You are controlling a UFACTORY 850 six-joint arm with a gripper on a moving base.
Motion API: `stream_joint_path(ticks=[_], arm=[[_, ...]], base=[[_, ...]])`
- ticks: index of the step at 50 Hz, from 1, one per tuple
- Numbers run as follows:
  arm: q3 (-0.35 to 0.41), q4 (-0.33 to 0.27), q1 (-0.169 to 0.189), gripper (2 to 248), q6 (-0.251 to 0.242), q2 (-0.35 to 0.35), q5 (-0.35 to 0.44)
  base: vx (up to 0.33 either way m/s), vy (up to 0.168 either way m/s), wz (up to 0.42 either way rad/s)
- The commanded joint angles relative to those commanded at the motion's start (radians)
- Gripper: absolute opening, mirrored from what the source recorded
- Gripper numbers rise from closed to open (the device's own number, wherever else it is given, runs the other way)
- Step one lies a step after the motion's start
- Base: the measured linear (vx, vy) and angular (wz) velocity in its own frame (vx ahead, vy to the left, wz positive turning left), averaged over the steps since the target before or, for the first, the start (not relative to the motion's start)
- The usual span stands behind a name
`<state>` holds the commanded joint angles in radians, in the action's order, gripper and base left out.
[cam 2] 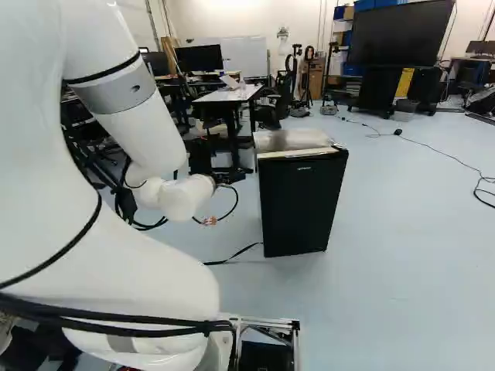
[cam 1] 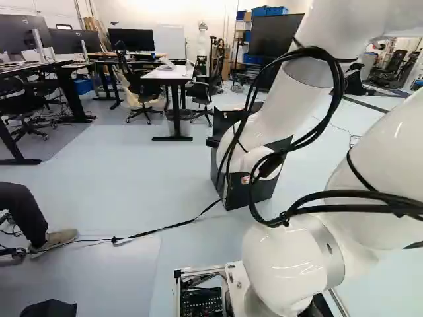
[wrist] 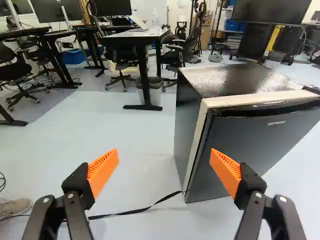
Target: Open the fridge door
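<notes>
We logged the fridge [cam 2: 302,205] standing upright on the pale floor [wrist: 135,150], right of the arm [cam 2: 128,108] in the right base view and partly behind it in the left one. The fridge's door [wrist: 255,155] was dark and looked closed, lying close along a light trim [wrist: 198,135], with a dark recess [wrist: 270,109] across its upper edge.

From the wrist view we read the fingers [wrist: 101,172] as released: they stood wide apart, orange pads angled towards each other, gripping nothing. The fridge lay ahead of them and off to one side, one finger overlapping the door in our line of sight. How deep that space ran, we could not tell.

A black strap [wrist: 135,211] trailed over the floor to the fridge's bottom front corner. We saw black cables [cam 1: 340,72] looped loosely along the white arm.

Beyond the fridge we noted a white-topped table [cam 2: 230,93] on dark legs, with office chairs beside it, and at the right of the right base view a large dark screen [cam 2: 401,32] near the wall
</notes>
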<state>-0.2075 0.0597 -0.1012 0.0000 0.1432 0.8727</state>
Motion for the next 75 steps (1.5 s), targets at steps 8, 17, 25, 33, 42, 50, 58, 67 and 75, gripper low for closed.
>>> stream_joint_path(ticks=[8, 17, 25, 33, 42, 50, 58, 67, 75], arm=[[-0.016, 0.038, -0.028, 247, 0.000, -0.018, 0.000], [-0.036, 0.090, -0.060, 247, 0.000, -0.038, 0.000], [-0.053, 0.142, -0.087, 247, 0.000, -0.056, 0.000], [-0.070, 0.200, -0.114, 247, 0.000, -0.074, 0.000], [-0.090, 0.268, -0.144, 247, 0.000, -0.094, 0.000], [-0.108, 0.328, -0.170, 247, 0.000, -0.112, 0.002], [-0.125, 0.389, -0.195, 247, 0.000, -0.129, 0.013], [-0.142, 0.459, -0.224, 247, 0.000, -0.146, 0.033], [-0.158, 0.520, -0.249, 247, 0.000, -0.161, 0.053]], base=[[0.000, 0.000, 0.000], [0.000, 0.000, 0.000], [0.000, 0.000, 0.000], [0.000, 0.000, 0.000], [0.000, 0.000, 0.000], [0.000, 0.000, 0.000], [0.000, 0.000, 0.000], [0.000, 0.000, 0.000], [0.000, 0.000, 0.000]])
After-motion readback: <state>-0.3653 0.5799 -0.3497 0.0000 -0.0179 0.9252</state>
